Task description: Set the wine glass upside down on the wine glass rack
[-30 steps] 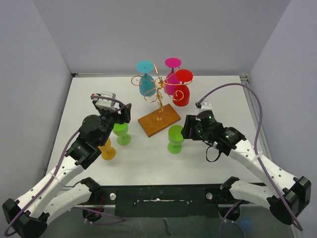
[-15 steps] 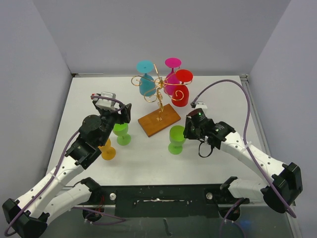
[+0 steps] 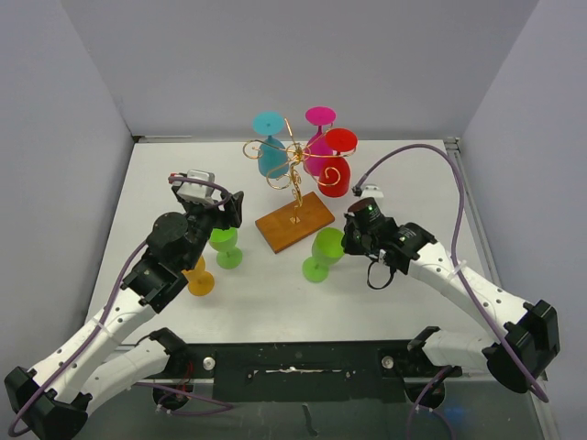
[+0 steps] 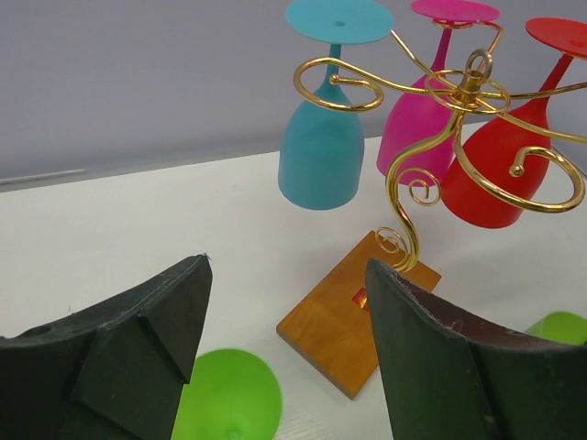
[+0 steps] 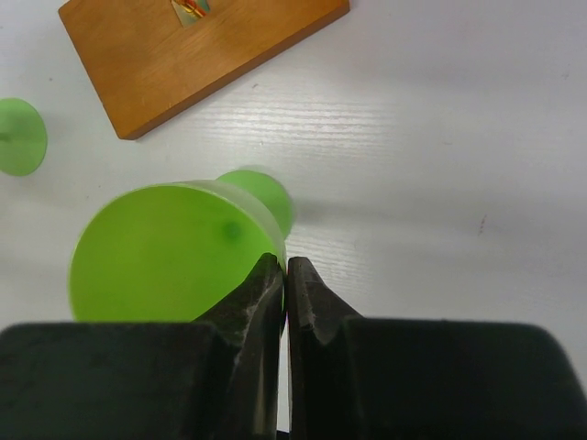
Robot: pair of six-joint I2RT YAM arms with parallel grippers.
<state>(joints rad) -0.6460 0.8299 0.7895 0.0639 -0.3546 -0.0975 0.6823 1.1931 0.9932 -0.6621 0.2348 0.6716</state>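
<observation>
A green wine glass (image 3: 321, 253) leans tilted on the table right of the rack, its foot (image 3: 315, 269) toward the left. My right gripper (image 3: 348, 240) is shut on its rim; in the right wrist view the fingertips (image 5: 286, 266) pinch the thin wall of the green bowl (image 5: 170, 252). The wine glass rack (image 3: 295, 170) is gold wire on a brown wooden base (image 3: 293, 221), with teal (image 3: 271, 152), magenta (image 3: 318, 145) and red (image 3: 337, 170) glasses hanging upside down. My left gripper (image 4: 284, 266) is open above a second green glass (image 4: 225, 399), holding nothing.
An orange glass (image 3: 198, 280) stands near the left arm, beside the second green glass (image 3: 224, 244). The rack's scroll arms (image 4: 408, 183) and wooden base (image 4: 353, 321) lie just ahead of the left fingers. Grey walls enclose the table on three sides.
My right gripper moved onto the green glass and shut on its rim. The glass tipped, its foot sliding left. The left arm stayed still.
</observation>
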